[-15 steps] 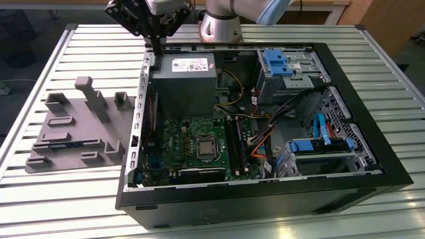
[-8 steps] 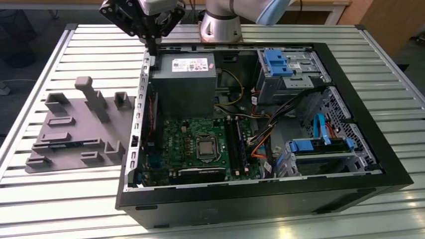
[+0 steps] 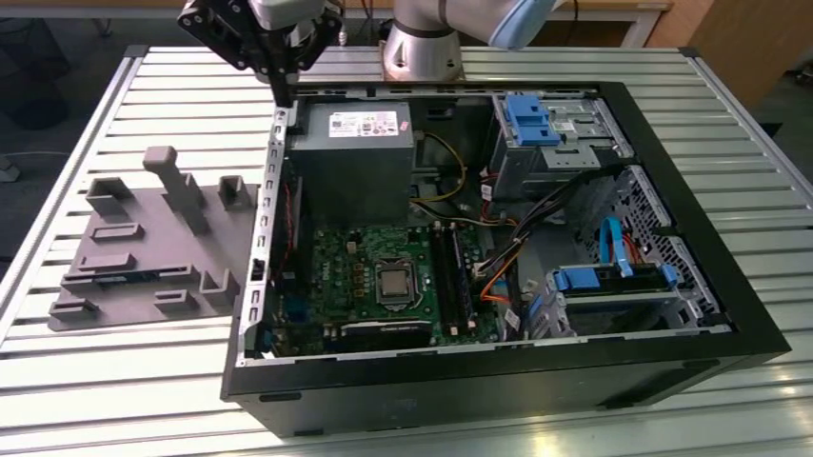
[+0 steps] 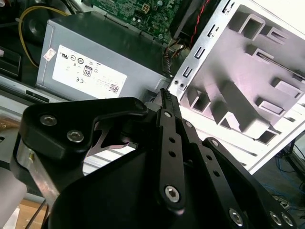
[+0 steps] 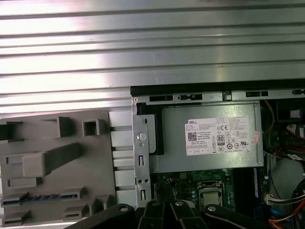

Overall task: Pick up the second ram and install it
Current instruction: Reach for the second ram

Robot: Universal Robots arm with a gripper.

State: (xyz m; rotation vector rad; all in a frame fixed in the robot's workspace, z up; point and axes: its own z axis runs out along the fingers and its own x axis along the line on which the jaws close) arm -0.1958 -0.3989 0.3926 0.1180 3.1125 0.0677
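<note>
Status: early, no pick yet | second ram (image 5: 38, 197) lies in a slot of the grey holder (image 5: 62, 143) on the table (image 3: 128, 381), well apart from my claw | claw (image 3: 282, 93) clenched, empty, above the case (image 3: 508, 386) corner beside the power supply (image 3: 349, 157) | my read: grasp and install both remain.

Computer case (image 3: 508, 386) on slatted table (image 3: 128, 400). Inside the case, power supply (image 3: 349, 162) behind motherboard (image 3: 343, 271), drive bays (image 3: 559, 138) toward the exterior view's right. Beside the case on the exterior view's left, parts holder (image 3: 140, 238) holding the second ram (image 5: 40, 196).
</note>
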